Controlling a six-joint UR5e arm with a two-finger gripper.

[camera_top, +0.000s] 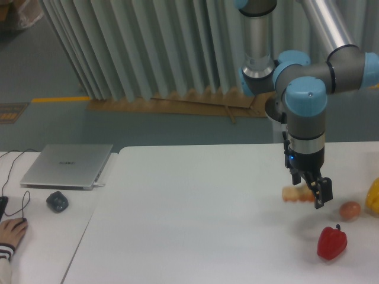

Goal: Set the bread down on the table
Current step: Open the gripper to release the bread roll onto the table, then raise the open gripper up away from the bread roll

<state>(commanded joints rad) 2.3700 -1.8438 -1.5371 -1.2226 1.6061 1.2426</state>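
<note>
Looks nearly done: the gripper [312, 192] is wide open and the bread [294, 194] released, withdrawing left.

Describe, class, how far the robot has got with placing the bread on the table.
Done: the bread is picked up and carried over the table. Now: the gripper has released it beside the fingers, left of the brown ball. Left: whether it already touches the surface is unclear; withdrawing remains.
</note>
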